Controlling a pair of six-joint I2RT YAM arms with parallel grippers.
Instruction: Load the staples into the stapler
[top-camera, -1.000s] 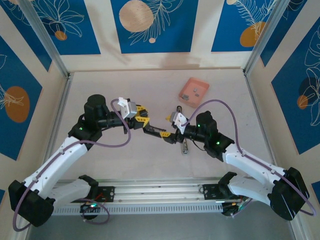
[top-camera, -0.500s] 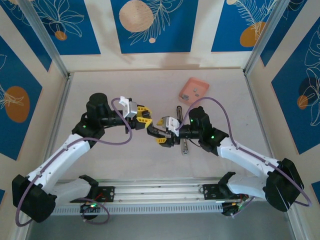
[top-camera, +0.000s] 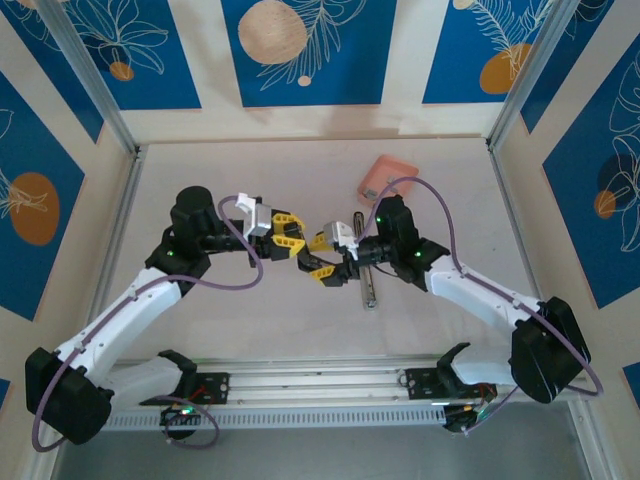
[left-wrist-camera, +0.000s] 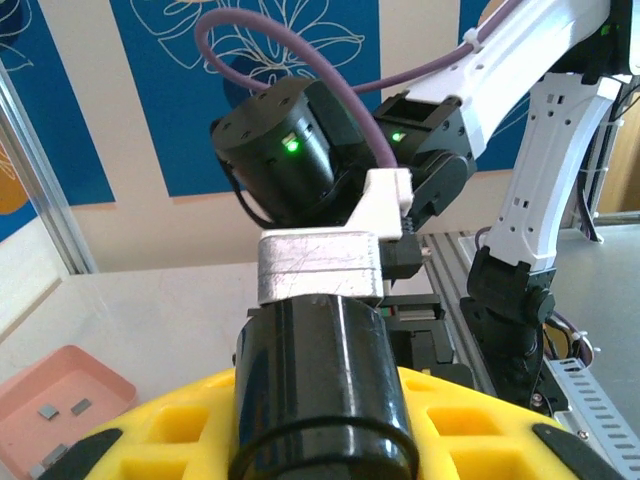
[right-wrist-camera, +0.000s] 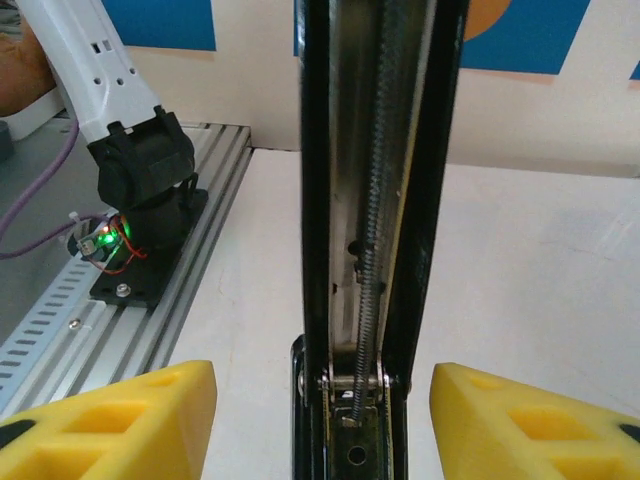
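Two arms meet: left gripper (top-camera: 290, 232) clamps the black stapler (right-wrist-camera: 375, 200); right gripper (top-camera: 325, 258) has its fingers apart, astride the open magazine. Staples (left-wrist-camera: 80, 405) lie in pink tray (left-wrist-camera: 95, 372).

Blue leaf-patterned panels (top-camera: 340, 70) line cream walls (top-camera: 205, 60) around a pale beige table (top-camera: 250, 330).

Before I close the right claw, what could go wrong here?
1. The right claw straddles the open channel of the stapler, its bare spring showing; closing off-centre could pinch the spring or twist the rail.
2. The left claw grips the stapler's other end close by, so the claws may bump.
3. The staples lie in the pink tray; with both claws at the stapler, fetching them may mean letting it drop.
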